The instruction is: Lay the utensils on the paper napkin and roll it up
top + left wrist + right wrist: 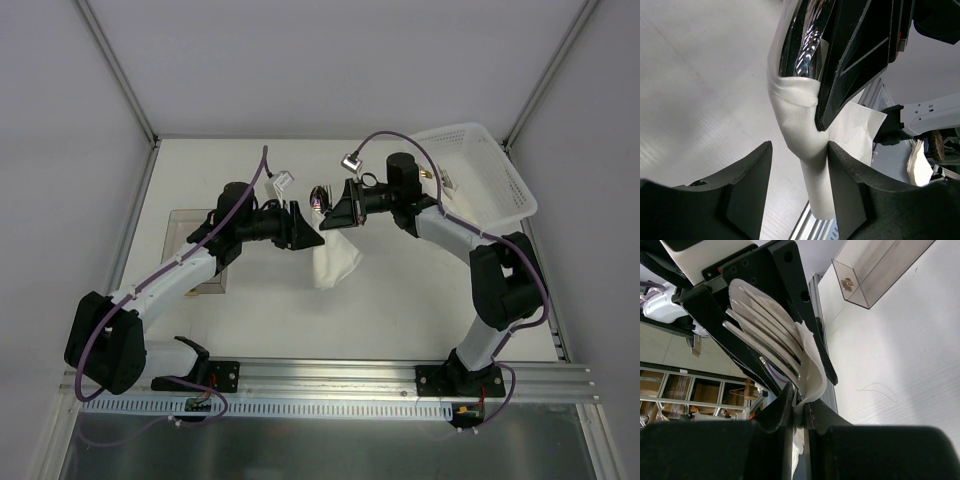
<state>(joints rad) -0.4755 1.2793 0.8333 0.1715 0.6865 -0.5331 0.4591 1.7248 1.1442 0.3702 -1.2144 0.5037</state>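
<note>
Far left: clear rectangular plastic box (178,228) on the off-white table (400,300), partly under the left arm.

Left gripper (799,150): jaws apart, straddling the hanging bundle. One finger touches the paper, there is a gap on the other side, so no grip.

Centre: thin soft white paper napkin (335,262), lifted off the table and wrapped around the slim shiny silver metal utensils (767,332). Fork tines stick out of the top (piece count unclear, possibly a spoon behind them). The lower napkin end hangs loose and flared.

Right gripper (799,397): pinched closed on the paper napkin, carrying the bundle.

Far right: white plastic lattice basket (490,170), well apart.

Progress: utensils are in the napkin and the roll is mostly formed. Left to do, likely: tidy the loose tail and set the bundle down.
</note>
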